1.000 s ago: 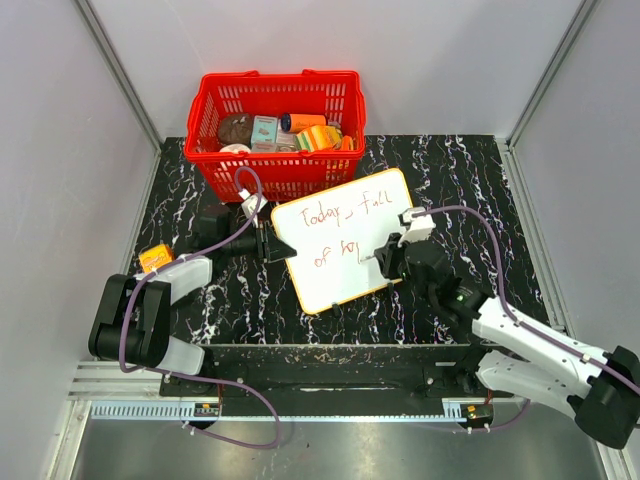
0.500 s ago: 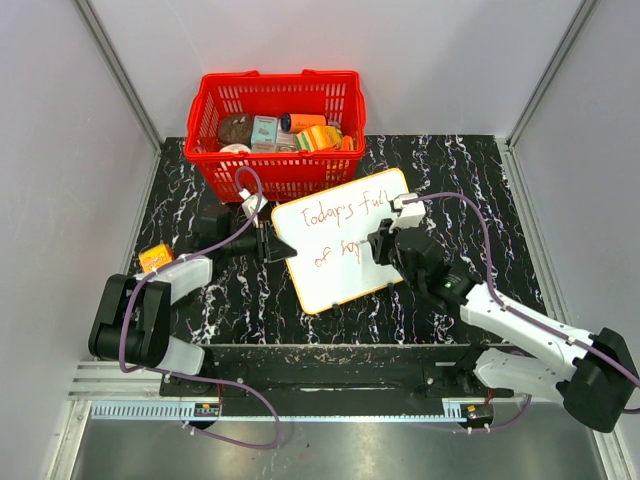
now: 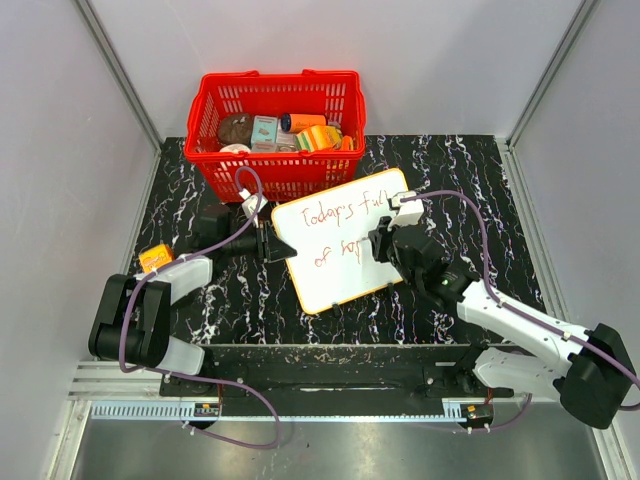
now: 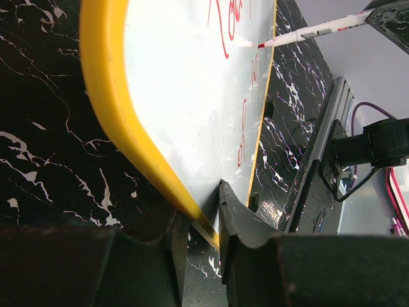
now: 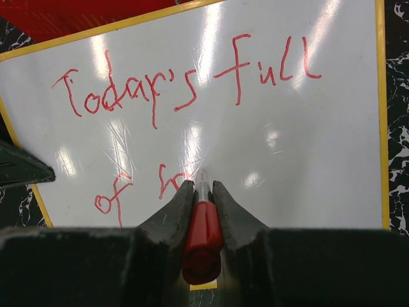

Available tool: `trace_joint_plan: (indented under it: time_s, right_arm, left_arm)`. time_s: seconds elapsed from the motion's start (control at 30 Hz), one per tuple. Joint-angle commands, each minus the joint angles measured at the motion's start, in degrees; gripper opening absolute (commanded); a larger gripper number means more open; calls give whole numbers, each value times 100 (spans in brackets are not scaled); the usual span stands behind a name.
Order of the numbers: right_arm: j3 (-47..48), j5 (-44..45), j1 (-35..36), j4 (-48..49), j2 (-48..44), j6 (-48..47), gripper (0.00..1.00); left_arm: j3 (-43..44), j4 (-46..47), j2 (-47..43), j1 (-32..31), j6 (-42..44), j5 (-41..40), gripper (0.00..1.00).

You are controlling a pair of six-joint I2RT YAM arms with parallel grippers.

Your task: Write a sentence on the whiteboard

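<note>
The whiteboard (image 3: 345, 262) with its orange-yellow rim lies tilted on the black marbled table, in front of the red basket. The sentence (image 5: 185, 83) in red marker reads "Today's full" on the top line, with "of" and a part-written word below. My left gripper (image 4: 199, 220) is shut on the board's left rim (image 4: 105, 96), where it also shows in the top view (image 3: 268, 243). My right gripper (image 5: 203, 187) is shut on a red marker (image 5: 202, 240) with its tip on the board at the second line; it also shows from above (image 3: 380, 243).
The red basket (image 3: 275, 180) with several packaged goods stands at the back, touching the board's far edge. A small orange box (image 3: 154, 258) lies by the left arm. Grey walls close in left, right and back.
My right gripper moved a little up the board at the second line. The left gripper has not moved.
</note>
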Motion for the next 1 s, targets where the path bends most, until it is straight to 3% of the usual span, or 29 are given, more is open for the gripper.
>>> trace_joint_plan:
  time_s: [0.0, 0.97]
  right_arm:
    - [128, 319, -80, 213, -26, -69, 0]
    - [-179, 205, -142, -86, -254, 90, 0]
  left_arm:
    - [-9, -201, 172, -158, 706, -514, 0]
    - [8, -219, 181, -158, 714, -522, 0]
